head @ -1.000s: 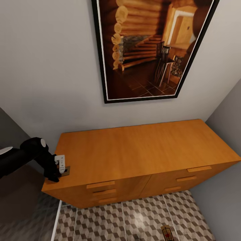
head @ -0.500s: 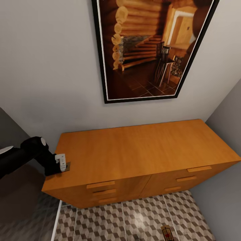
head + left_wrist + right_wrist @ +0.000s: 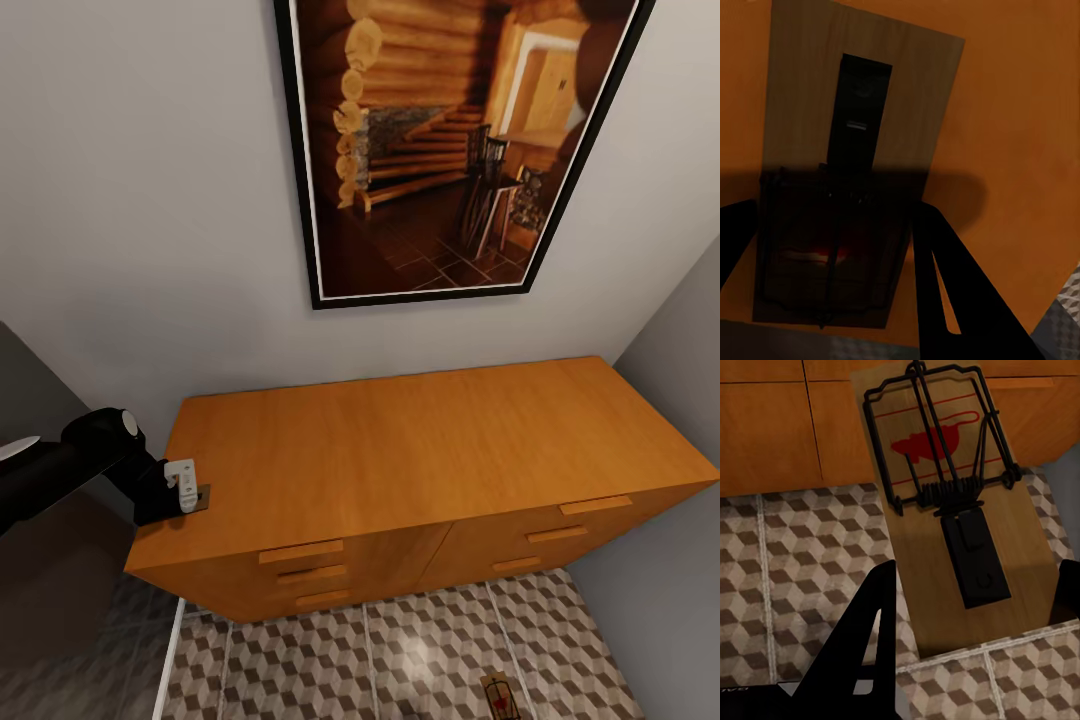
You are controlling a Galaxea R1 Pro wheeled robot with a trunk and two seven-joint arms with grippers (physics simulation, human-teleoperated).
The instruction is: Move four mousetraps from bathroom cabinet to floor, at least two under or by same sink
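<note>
My left hand [image 3: 190,492] sits over a mousetrap [image 3: 844,180] at the left end of the cabinet [image 3: 420,450] top; whether it grips, I cannot tell. The trap is a flat wooden board with dark wire and red mark, long axis running along my fingers [image 3: 952,292]. My right hand [image 3: 967,660] holds another trap [image 3: 945,495] in the air over the bathroom floor [image 3: 787,562], its wire end toward the cabinet.

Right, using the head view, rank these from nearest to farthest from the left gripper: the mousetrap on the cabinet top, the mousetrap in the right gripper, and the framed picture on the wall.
1. The mousetrap on the cabinet top: at the left gripper, on the top's left front corner.
2. The framed picture: up the wall, to the right.
3. The mousetrap in the right gripper: held in the air, low in the view, right of centre; this and the picture are nearly too close to call.
</note>
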